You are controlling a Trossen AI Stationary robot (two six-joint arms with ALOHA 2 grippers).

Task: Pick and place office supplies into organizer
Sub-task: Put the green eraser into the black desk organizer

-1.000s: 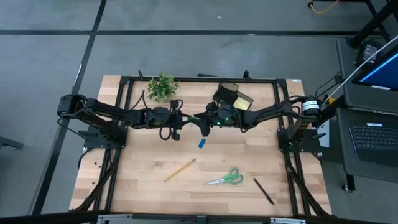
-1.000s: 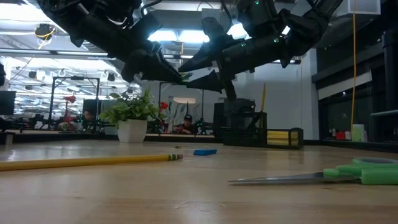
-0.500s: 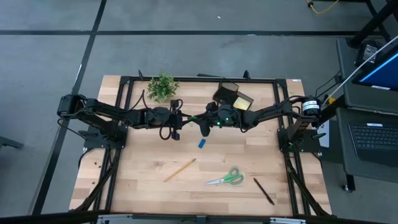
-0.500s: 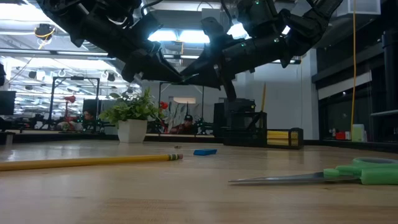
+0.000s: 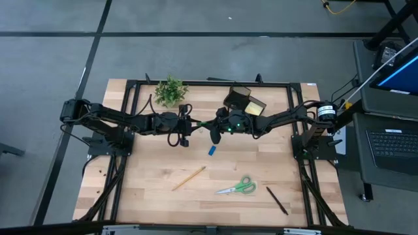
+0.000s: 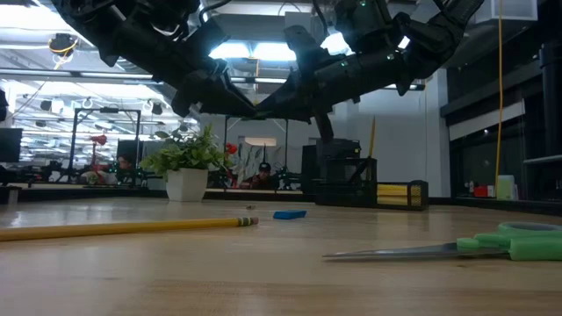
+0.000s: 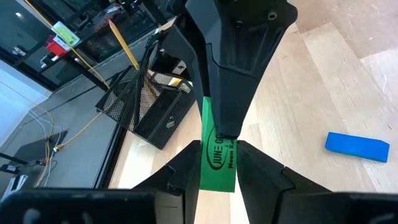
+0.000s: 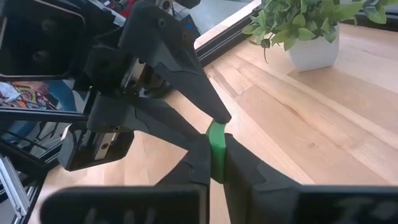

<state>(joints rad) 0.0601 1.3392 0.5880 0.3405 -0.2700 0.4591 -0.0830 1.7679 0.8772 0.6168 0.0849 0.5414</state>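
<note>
Meeting in mid-air above the middle of the table, the left gripper (image 7: 217,163) and right gripper (image 8: 216,163) both pinch the same green eraser (image 7: 217,149), one at each end, in what looks like a handover between the arms. The left fingers hold the eraser across its width and the right fingers are drawn in to its narrow thickness, the left pair on its printed lower end and the right pair on the end opposite. Small, light and slightly rubbery, the eraser should be easy to carry but could twist or squirt out of a grip taken too near its tip; a hold across its flat faces near the middle seems safest. Behind the right gripper, near the far edge, stands the black organizer (image 5: 240,99) with a yellow pad (image 5: 253,106) already in its tray. Loose on the table wait a blue eraser (image 5: 212,151) just under the grippers, a pencil (image 5: 189,177) nearer the front edge, green-handled scissors (image 5: 237,187) and a black pen (image 5: 276,200) toward the front right corner. A potted plant (image 5: 170,90) sits at the far edge, left of the organizer.
</note>
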